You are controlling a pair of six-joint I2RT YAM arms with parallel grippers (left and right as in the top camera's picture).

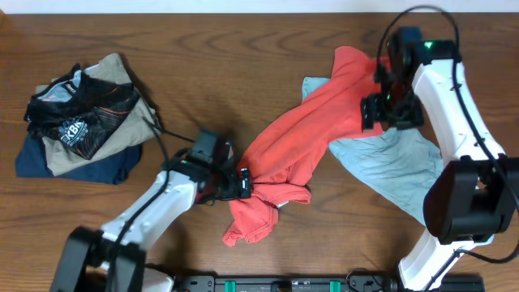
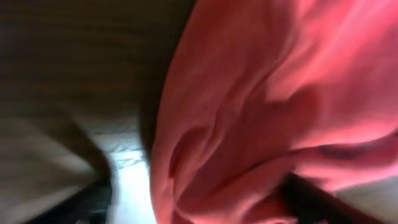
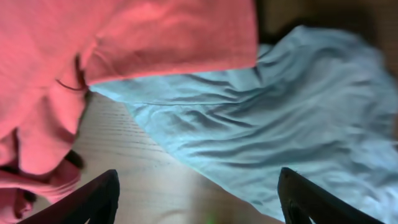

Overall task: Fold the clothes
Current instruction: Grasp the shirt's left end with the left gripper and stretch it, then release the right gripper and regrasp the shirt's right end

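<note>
The coral-red T-shirt [image 1: 296, 142] lies crumpled in a diagonal band across the middle of the table, with its lettering hidden. It overlaps the pale grey-blue shirt [image 1: 389, 166], which is spread out at the right. My left gripper [image 1: 240, 183] is at the coral shirt's lower left, where the cloth bunches, and is closing on it. Coral fabric [image 2: 261, 106] fills the blurred left wrist view. My right gripper [image 1: 379, 112] is open and empty over the coral shirt's upper right edge. In the right wrist view its fingers [image 3: 199, 199] straddle bare wood beside the grey-blue shirt [image 3: 267, 130] and the coral cloth [image 3: 124, 43].
A pile of other garments [image 1: 81, 122] sits at the far left: a black printed one on top of khaki and navy ones. The table is brown wood [image 1: 243, 49]. A black rail runs along the front edge [image 1: 284, 284].
</note>
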